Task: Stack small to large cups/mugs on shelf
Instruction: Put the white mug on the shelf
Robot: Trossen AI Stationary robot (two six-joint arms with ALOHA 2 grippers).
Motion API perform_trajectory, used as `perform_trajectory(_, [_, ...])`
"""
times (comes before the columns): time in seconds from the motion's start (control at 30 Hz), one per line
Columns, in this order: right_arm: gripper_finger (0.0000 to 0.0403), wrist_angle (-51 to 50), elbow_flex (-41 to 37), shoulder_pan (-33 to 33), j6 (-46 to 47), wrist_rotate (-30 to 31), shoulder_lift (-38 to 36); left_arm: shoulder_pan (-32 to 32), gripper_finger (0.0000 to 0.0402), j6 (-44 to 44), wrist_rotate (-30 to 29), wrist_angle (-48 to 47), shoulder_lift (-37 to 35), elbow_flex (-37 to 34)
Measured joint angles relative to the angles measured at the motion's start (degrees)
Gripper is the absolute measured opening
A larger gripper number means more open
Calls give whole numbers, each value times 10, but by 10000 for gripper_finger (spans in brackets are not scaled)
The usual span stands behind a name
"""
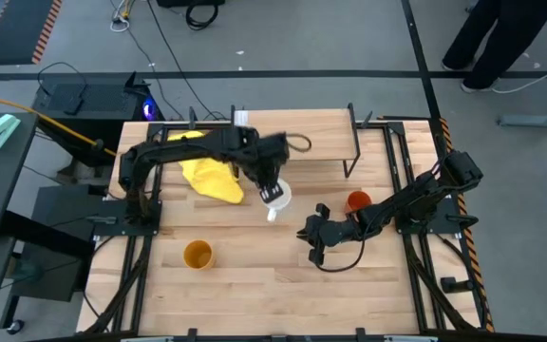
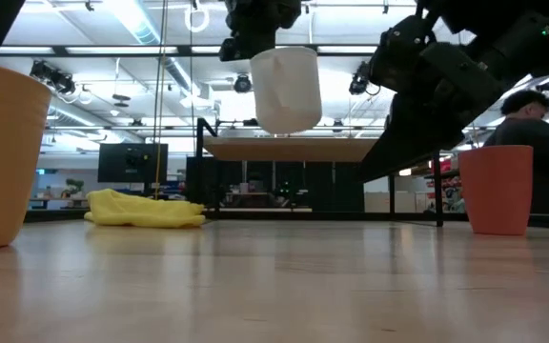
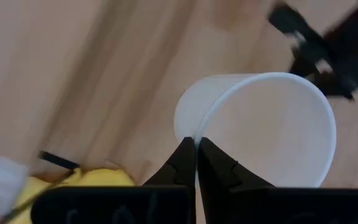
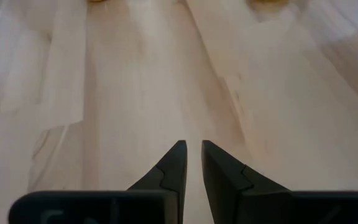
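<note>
My left gripper point(image 1: 272, 190) is shut on the white cup point(image 2: 287, 90) and holds it in the air in front of the shelf point(image 2: 294, 150), a light-wood board on thin black legs at the table's far side. The orange-red cup point(image 1: 358, 201) stands on its base on the table to the right. The yellow-orange cup point(image 1: 198, 255) stands near the left front. My right gripper point(image 1: 310, 237) hovers low over the table beside the orange-red cup; its fingers point(image 4: 178, 158) are almost together on nothing. My left gripper pinches the white cup's rim point(image 3: 195, 138) with one finger point(image 3: 216, 165) inside the cup and one point(image 3: 182, 163) outside. The fingers come from above, pointing down. The cup point(image 2: 287, 90) hangs upright below them, mouth up, lifted clear of the table.
A crumpled yellow cloth point(image 1: 212, 173) lies on the table at the left, near the shelf's end. The shelf's black legs point(image 1: 353, 142) stand at both its ends. Bare tabletop point(image 1: 273, 285) stretches along the near edge. A person point(image 2: 541, 143) shows beyond the table.
</note>
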Motion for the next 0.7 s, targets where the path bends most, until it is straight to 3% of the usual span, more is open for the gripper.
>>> perform_trajectory(0.47, [58,-38,0,22,30,59,-10,111,9,36,0,1,0,59])
perform_trajectory(0.7, [58,-72,0,22,5,215,-101,132,9,41,0,-17,0,87])
